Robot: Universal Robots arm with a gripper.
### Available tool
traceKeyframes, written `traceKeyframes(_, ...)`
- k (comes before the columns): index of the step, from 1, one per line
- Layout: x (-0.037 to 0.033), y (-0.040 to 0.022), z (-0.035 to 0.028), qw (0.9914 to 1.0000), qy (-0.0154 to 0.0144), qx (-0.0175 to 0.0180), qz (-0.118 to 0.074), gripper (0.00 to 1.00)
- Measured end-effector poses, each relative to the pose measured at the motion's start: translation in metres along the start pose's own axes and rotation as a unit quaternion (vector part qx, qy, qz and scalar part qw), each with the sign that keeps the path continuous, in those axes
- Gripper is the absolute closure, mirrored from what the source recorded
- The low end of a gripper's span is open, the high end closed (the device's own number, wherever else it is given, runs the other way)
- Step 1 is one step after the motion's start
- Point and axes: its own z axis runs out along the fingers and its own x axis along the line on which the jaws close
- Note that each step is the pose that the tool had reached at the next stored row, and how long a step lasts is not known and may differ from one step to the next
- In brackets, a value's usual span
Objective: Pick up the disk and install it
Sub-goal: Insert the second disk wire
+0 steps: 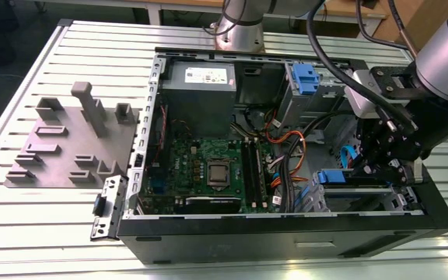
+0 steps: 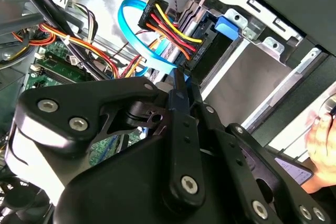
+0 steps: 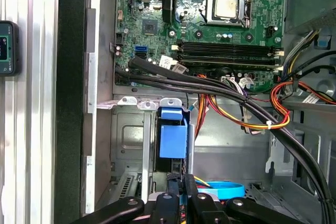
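Black two-finger claw [image 1: 370, 169] is down inside the open black desktop computer case [image 1: 286, 233] on the slatted metal table [image 1: 21, 233]. Its fingers are pressed close together, with nothing seen pinched between them.

The silver hard disk with blue plastic rails [image 3: 173, 135] stands on edge in the grey metal drive cage [image 3: 128, 135], straight ahead of the claw [image 3: 181, 179] fingertips. The tips are right at its near blue edge; actual contact can't be confirmed. In the exterior view the disk [image 1: 340, 177] is a blue strip just beside the claw.

Writing: the grey metal power supply box [image 1: 199, 93], well apart from the claw, carries a white sticker whose print I can't make out.

View differences:
- The first wrist view shows the green motherboard [image 3: 210, 19] beyond the disk.
- The second wrist view shows a light-blue flat cable [image 2: 131, 24] and a black connector with red, yellow and black wires [image 2: 155, 14] just past the claw [image 2: 185, 80], plus a person's hand [image 2: 320, 140] off to one side.
- The exterior view shows a grey fixture block [image 1: 68, 146] on the table, far from the claw.
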Motion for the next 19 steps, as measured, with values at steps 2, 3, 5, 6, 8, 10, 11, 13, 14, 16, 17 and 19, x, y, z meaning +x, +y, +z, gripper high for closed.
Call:
traceKeyframes(2, 0.0002, 0.0, 0.0002, 1.0, -0.0011, 0.0, 0.0, 0.84)
traceKeyframes(3, 0.0002, 0.0, 0.0003, 1.0, -0.0023, 0.0, 0.0, 0.84)
traceKeyframes(5, 0.0002, 0.0, 0.0005, 0.99999, -0.0043, 0.0001, 0.0, 0.84)
traceKeyframes(6, 0.0002, 0.0, 0.0007, 0.99999, -0.0051, 0.0001, 0.0, 0.84)
traceKeyframes(8, 0.0004, 0.0, 0.0012, 0.99998, -0.0058, 0.0001, 0.0, 0.84)
traceKeyframes(10, 0.0005, 0.0, 0.001, 0.99998, -0.0056, 0.0001, 0.0, 0.84)
traceKeyframes(11, 0.0006, 0.0, 0.001, 0.99998, -0.0056, 0.0001, 0.0, 0.84)
traceKeyframes(13, 0.001, 0.0, 0.0012, 0.99998, -0.0057, 0.0001, 0.0, 0.84)
traceKeyframes(14, 0.0012, 0.0, 0.0015, 0.99998, -0.0057, 0.0001, 0.0, 0.84)
traceKeyframes(16, 0.0019, 0.0, 0.0025, 0.99998, -0.0057, 0.0001, 0.0, 0.84)
traceKeyframes(17, 0.0023, 0.0001, 0.0032, 0.99998, -0.0056, 0.0001, 0.0, 0.84)
traceKeyframes(19, 0.003, 0.0001, 0.0049, 0.99998, -0.0056, 0.0001, 0.0, 0.84)
